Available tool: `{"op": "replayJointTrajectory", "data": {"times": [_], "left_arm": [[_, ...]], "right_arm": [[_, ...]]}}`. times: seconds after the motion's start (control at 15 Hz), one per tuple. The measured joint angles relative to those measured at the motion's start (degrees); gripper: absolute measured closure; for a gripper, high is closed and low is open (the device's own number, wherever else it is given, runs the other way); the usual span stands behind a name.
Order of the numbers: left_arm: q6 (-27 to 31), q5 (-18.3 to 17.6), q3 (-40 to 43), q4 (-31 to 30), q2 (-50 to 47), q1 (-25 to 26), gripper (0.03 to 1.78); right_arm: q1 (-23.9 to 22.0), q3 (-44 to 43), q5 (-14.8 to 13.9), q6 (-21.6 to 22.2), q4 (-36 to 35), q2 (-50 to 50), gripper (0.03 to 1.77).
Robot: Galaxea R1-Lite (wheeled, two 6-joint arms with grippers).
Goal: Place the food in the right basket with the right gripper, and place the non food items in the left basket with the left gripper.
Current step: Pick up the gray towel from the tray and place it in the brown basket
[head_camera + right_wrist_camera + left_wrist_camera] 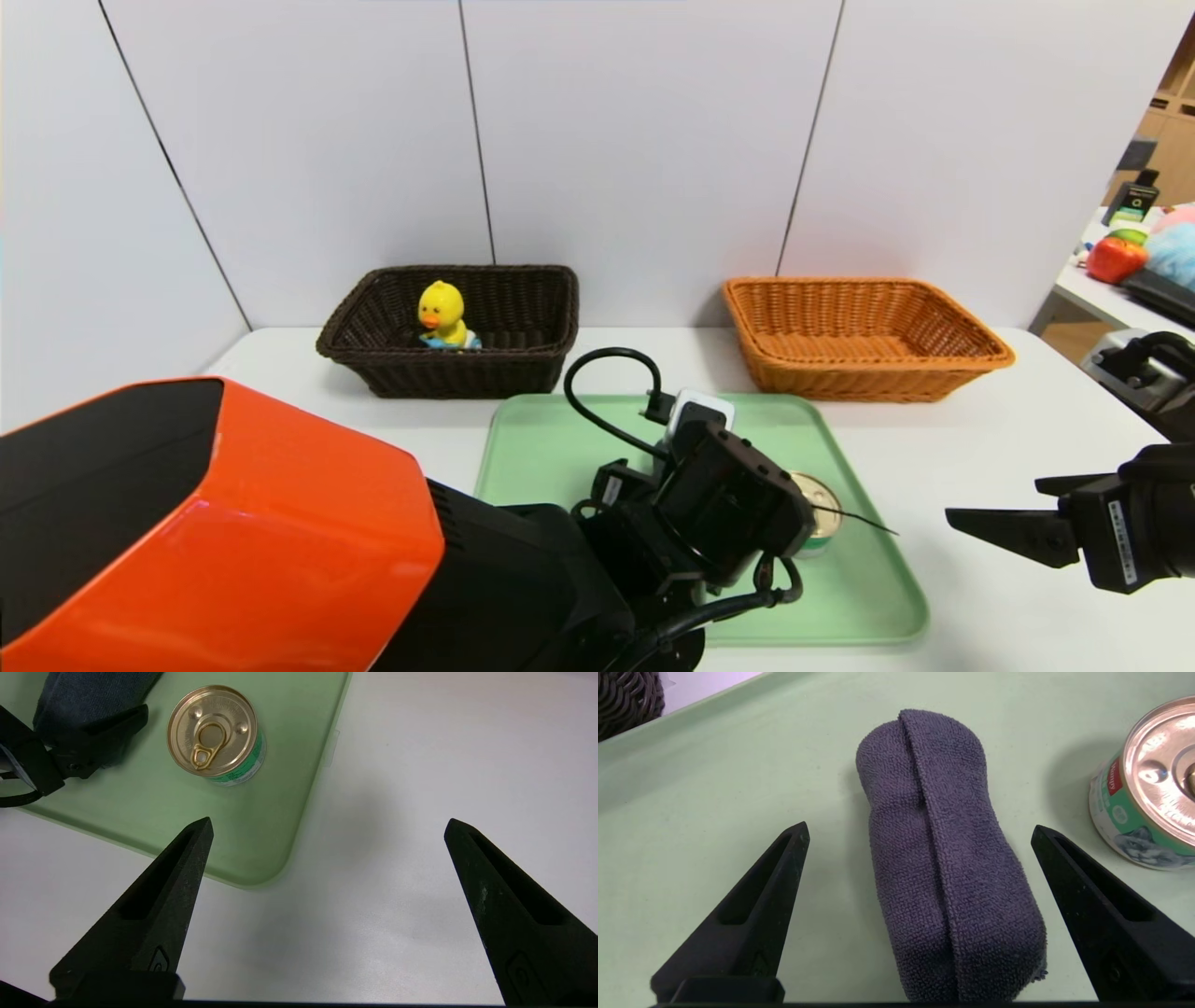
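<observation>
Purple towel (948,858), next for the left basket

Rolled on the green tray (878,597), it lies between the parted fingers of the left gripper (920,830), which seem to touch neither side of it, though how low they reach is hard to judge from here. The step in hand looks like picking up this non-food item: the next move calls for settling low enough around the roll, closing across its width, then lifting toward the dark basket (448,373), where a yellow duck toy (442,313) sits. Soft cloth should squash under the grip, and a shallow bite could let it unroll. Beside the towel, outside those fingers, stands the can (212,732), presumably for the orange basket (868,373). The right gripper (329,821) waits open over the white table (397,952), off the tray.
</observation>
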Motion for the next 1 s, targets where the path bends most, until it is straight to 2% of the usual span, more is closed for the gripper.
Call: {"op": "replayJointTrajectory", "data": {"times": [0.53,0.6,0.8,1.0], "left_arm": [[0.0,0.0,0.2,0.1,0.3,0.0,0.12],[0.0,0.0,0.2,0.2,0.3,0.0,0.22],[0.0,0.1,0.2,0.1,0.1,0.0,0.7],[0.2,0.2,0.2,0.3,-0.7,0.1,1.02]], "right_arm": [[0.0,0.4,0.0,0.0,0.0,-0.2,0.09],[0.0,0.4,0.0,0.0,0.0,-0.2,0.09],[0.0,0.6,0.0,0.0,0.0,-0.3,0.09],[0.0,0.7,0.0,0.0,-0.1,-0.4,0.09]]}}
